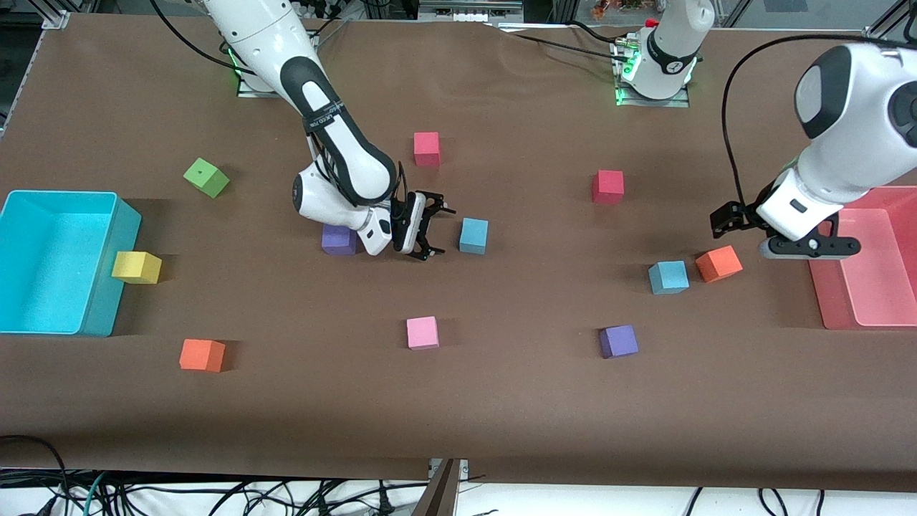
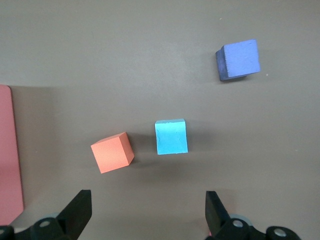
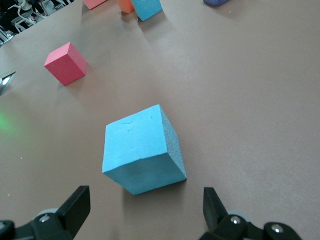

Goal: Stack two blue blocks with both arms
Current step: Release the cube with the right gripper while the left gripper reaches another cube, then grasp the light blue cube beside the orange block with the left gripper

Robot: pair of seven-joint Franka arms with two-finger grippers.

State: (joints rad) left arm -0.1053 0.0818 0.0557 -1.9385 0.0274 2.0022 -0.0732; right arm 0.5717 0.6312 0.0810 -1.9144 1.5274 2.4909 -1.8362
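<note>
One blue block (image 1: pixel 473 236) (image 3: pixel 142 150) lies mid-table, just ahead of my right gripper (image 1: pixel 428 233) (image 3: pixel 146 207), which hangs low and tilted toward it. Its fingers (image 3: pixel 75 205) are open and empty, a short gap from the cube. The other blue block (image 1: pixel 668 277) (image 2: pixel 171 136) (image 3: pixel 148 8) lies toward the left arm's end, beside an orange cube (image 1: pixel 718 263) (image 2: pixel 112 152). My left gripper (image 1: pixel 808 249) (image 2: pixel 148 210) hovers open and empty over the table beside the pink tray's edge, apart from both cubes.
A pink tray (image 1: pixel 831 301) sits at the left arm's end, a turquoise bin (image 1: pixel 107 287) at the right arm's end. Purple cubes (image 1: pixel 339 240) (image 1: pixel 618 341), red cubes (image 1: pixel 427 148) (image 1: pixel 607 186), and pink (image 1: pixel 422 332), orange (image 1: pixel 202 355), yellow (image 1: pixel 137 267) and green (image 1: pixel 206 177) cubes lie scattered.
</note>
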